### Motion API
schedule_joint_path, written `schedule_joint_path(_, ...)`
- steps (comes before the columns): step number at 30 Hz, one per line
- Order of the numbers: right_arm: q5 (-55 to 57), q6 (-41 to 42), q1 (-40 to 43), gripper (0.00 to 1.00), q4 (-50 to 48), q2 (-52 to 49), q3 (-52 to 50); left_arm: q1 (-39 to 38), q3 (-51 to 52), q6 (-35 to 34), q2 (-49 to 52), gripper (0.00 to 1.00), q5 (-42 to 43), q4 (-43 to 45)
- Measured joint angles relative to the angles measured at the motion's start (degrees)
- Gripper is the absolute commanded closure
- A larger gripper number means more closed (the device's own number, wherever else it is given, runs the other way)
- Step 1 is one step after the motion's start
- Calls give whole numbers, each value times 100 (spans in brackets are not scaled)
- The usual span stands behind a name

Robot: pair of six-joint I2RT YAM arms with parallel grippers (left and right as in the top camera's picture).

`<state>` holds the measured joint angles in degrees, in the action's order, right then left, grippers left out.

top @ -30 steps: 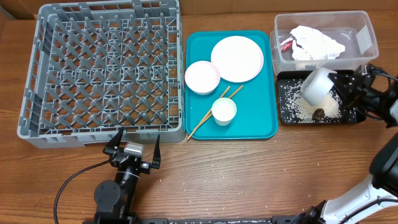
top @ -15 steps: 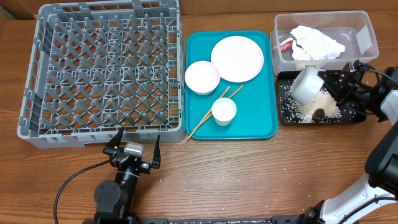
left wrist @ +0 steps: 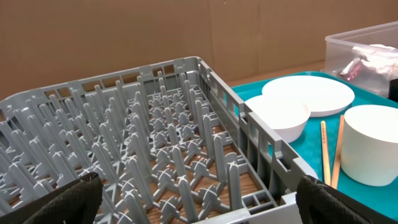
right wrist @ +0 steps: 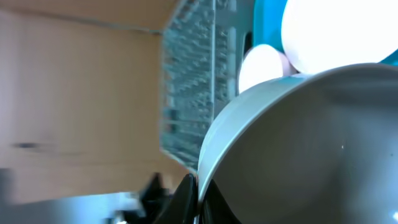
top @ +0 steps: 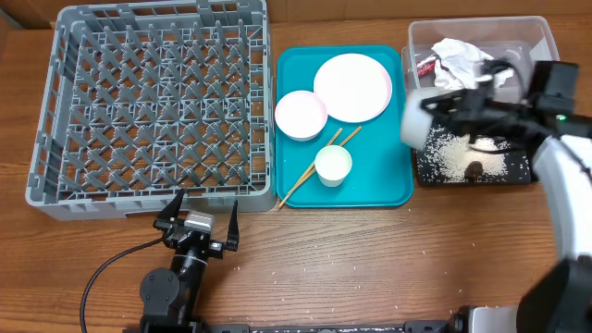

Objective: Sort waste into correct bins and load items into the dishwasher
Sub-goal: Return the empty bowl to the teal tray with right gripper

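Bowl (top: 416,120) hangs tilted and blurred over the gap between the teal tray (top: 388,190) and the black tray (top: 421,172), its rim pinched by the right hand (top: 443,104). Rice (top: 454,156) lies in the black tray, so emptying looks done. Setting the bowl down on the teal tray seems the step in hand, and it calls for a short move. The left hand (top: 197,217) is spread over the counter (top: 370,268) by the rack's front wall.

From the left wrist, the rack's pegs stand bare. A second bowl (left wrist: 280,119), plate (left wrist: 309,93), cup (left wrist: 372,144) and chopsticks (left wrist: 324,155) lie beyond, and the held bowl is out of sight.

Only the right wrist shows the held bowl's inside, which looks all but empty, with a finger (right wrist: 185,190) at its rim.
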<state>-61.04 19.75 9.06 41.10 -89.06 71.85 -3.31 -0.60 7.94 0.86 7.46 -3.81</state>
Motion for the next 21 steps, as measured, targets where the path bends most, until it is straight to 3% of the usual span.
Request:
schedule_joint_path(10,3888,87,-2282,96,640,-44,111,0,0,0,0,0,0,0)
schedule_joint_path(14,4769,232,-2691,96,704,-302,111,0,0,0,0,0,2,2)
schedule_joint_path(21,5080,341,-2706,96,708,-935,111,0,0,0,0,0,0,2)
